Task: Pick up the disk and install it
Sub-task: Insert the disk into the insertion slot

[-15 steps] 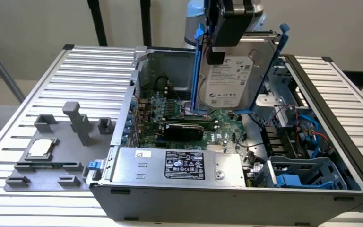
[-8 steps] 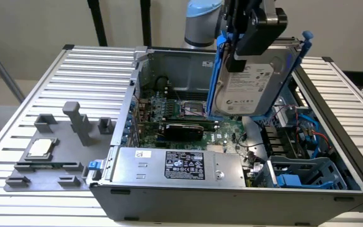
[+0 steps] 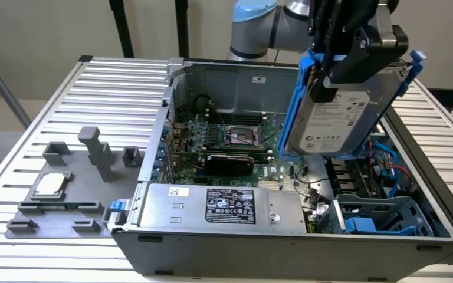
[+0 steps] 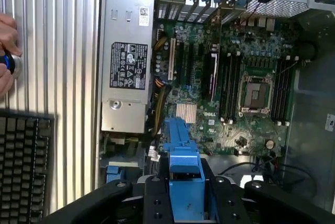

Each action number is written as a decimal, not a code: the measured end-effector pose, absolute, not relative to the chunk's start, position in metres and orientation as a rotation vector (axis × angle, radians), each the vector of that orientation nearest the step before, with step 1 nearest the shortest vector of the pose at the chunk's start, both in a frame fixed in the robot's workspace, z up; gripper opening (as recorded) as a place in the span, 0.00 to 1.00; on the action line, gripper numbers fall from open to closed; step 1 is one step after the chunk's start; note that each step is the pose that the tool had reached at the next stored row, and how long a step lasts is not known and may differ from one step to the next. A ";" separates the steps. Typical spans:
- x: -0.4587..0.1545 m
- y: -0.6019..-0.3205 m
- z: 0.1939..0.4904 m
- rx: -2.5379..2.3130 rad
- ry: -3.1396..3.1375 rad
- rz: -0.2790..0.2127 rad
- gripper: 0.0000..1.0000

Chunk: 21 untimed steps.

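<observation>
The disk (image 3: 338, 121), a silver-grey drive with a white label in a bright blue frame, hangs tilted above the open computer case (image 3: 289, 242), over its right half in the exterior view. My gripper (image 3: 353, 59) is shut on its upper part. In the wrist view the blue frame (image 4: 184, 166) sticks out between the black fingers (image 4: 157, 198), with the motherboard (image 4: 235, 93) below. A blue drive cage (image 3: 380, 218) sits in the case's near right corner, below the disk.
A silver power-supply box (image 3: 222, 206) with a black label lies along the case's near side. A grey fixture (image 3: 69, 188) holding a small processor chip (image 3: 49, 184) is on the slatted table at the exterior view's left. A person's hand (image 4: 6, 51) and a keyboard (image 4: 23, 166) appear beside the case.
</observation>
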<state>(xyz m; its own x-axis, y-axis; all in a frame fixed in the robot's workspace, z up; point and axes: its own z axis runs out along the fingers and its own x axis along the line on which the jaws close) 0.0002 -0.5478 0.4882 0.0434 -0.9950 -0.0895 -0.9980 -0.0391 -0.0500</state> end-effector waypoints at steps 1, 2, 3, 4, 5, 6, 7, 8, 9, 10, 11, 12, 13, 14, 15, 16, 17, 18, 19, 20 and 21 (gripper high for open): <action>0.003 -0.550 0.488 -2.196 2.107 0.046 0.00; 0.006 -0.552 0.488 -2.196 2.107 0.046 0.00; 0.008 -0.555 0.487 -2.196 2.107 0.046 0.00; 0.011 -0.558 0.487 -2.196 2.107 0.046 0.00; 0.013 -0.560 0.487 -2.196 2.107 0.046 0.00; 0.015 -0.563 0.486 -2.196 2.107 0.046 0.00; 0.017 -0.566 0.486 -2.196 2.107 0.046 0.00; 0.019 -0.569 0.486 -2.196 2.107 0.046 0.00; 0.020 -0.572 0.485 -2.196 2.107 0.046 0.00; 0.021 -0.575 0.485 -2.196 2.107 0.046 0.00; 0.023 -0.578 0.485 -2.196 2.107 0.046 0.00; 0.024 -0.581 0.484 -2.196 2.107 0.046 0.00; 0.026 -0.585 0.484 -2.196 2.107 0.046 0.00; 0.027 -0.587 0.484 -2.196 2.107 0.046 0.00; 0.029 -0.590 0.483 -2.196 2.107 0.047 0.00; 0.032 -0.593 0.483 -2.196 2.107 0.047 0.00; 0.035 -0.595 0.482 -2.196 2.107 0.047 0.00; 0.038 -0.597 0.481 -2.196 2.108 0.047 0.00; 0.041 -0.599 0.481 -2.197 2.108 0.048 0.00; 0.045 -0.601 0.480 -2.197 2.108 0.048 0.00; 0.049 -0.602 0.479 -2.197 2.108 0.049 0.00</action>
